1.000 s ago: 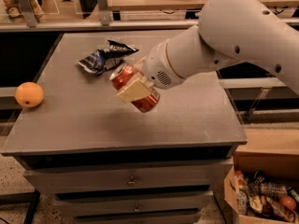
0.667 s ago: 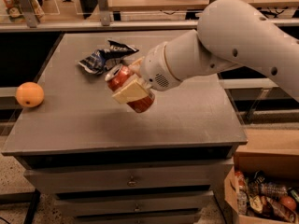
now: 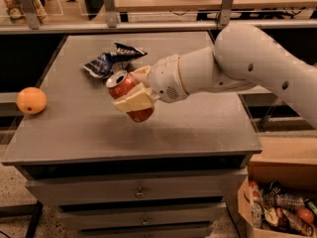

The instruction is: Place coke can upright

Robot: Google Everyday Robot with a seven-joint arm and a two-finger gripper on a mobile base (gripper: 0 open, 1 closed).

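Observation:
The coke can is red with a silver top and is held tilted, top toward the upper left, above the grey table. My gripper is shut on the coke can, with one cream finger across its front and the other behind it. The white arm reaches in from the right. The can's lower end hangs just above the tabletop near the table's middle.
A blue-and-white snack bag lies just behind the can. An orange fruit sits at the table's left edge. A cardboard box of snacks stands on the floor at the lower right. Drawers run below the tabletop.
My gripper has carried the coke can to the left across the table, nearer the snack bag. The can stays tilted in the grip.

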